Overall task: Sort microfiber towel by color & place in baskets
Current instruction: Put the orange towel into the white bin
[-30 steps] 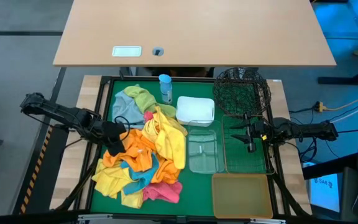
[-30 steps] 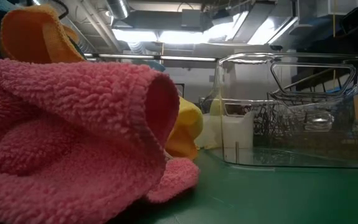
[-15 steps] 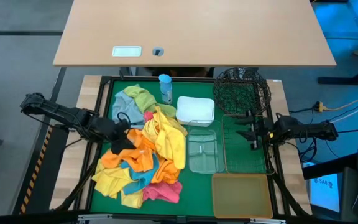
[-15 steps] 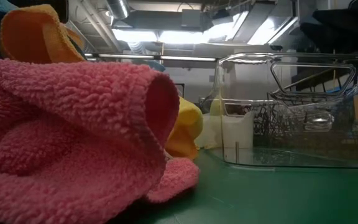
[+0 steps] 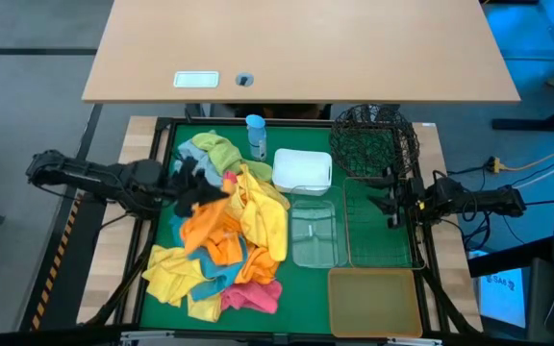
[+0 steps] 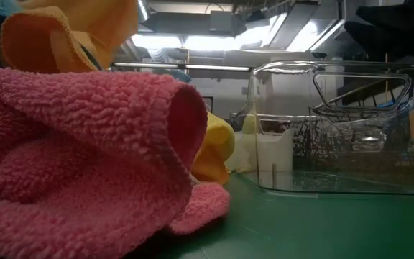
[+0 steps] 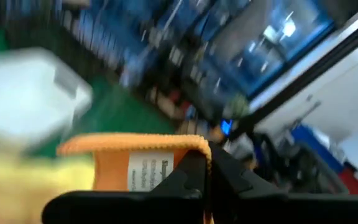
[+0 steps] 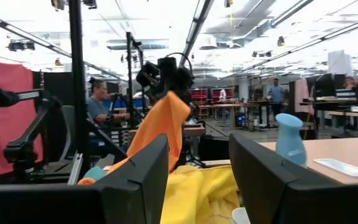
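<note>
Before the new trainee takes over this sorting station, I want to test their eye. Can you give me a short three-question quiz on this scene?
1. True or false: the left hand is shut on an orange towel and holds it up off the pile.
2. Over which basket does the right hand hang? A) white tub B) rectangular wire basket C) amber tub
3. Fill in: the blue-capped bottle stands next to the ___ tub.

Key: 1 true; 2 B; 3 white.
</note>
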Tool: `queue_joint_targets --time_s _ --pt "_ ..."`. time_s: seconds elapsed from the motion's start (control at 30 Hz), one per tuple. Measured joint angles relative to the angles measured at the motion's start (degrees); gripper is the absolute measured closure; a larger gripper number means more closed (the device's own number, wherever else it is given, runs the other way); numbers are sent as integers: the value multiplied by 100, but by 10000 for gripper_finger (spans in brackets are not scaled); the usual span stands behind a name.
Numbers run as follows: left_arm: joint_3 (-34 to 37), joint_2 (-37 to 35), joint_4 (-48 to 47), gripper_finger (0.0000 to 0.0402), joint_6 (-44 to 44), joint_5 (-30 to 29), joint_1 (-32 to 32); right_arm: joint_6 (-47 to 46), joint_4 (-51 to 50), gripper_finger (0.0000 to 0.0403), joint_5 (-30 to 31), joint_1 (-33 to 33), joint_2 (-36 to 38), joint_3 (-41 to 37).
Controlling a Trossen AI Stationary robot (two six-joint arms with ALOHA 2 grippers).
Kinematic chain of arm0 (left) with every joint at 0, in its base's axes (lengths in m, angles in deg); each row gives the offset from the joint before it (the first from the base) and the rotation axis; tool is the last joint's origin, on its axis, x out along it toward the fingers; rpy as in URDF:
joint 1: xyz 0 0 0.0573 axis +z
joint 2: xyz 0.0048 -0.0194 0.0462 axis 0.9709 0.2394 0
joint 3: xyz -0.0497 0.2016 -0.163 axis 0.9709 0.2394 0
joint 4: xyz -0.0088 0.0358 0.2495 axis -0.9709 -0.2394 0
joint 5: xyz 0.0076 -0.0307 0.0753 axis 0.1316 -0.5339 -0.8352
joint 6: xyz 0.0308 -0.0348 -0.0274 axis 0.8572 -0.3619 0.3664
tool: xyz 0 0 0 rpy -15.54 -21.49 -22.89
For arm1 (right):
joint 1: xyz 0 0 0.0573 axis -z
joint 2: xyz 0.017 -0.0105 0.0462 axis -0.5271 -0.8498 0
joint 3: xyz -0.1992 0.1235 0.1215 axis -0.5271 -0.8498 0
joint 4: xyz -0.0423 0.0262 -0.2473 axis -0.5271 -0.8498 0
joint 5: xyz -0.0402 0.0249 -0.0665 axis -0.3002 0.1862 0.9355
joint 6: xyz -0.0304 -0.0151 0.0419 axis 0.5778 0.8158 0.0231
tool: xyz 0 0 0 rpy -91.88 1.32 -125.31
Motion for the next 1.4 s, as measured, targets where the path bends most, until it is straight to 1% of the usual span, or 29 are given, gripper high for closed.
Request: queue_joint_targets --time_s 0.1,0.37,0.57,0.73,1.0,1.2,1.4 --pt "0 70 701 401 543 -30 261 1 -20 233 198 2 0 0" --pt "0 538 2572 401 1727 16 822 2 -150 233 228 2 2 0" --pt "-52 1186 3835 401 2138 281 1151 2 -398 233 225 0 2 0" --pt "-672 1815 3963 401 2447 528 1387 2 -584 233 222 0 3 0" --pt "-2241 3097 3863 401 3190 1066 1533 2 -954 233 220 0 5 0" --pt "-3233 3964 3749 401 3353 1323 1700 2 -1237 233 213 0 5 0" --pt "-3949 4702 3746 401 3354 1333 1917 2 -1316 233 195 1 5 0"
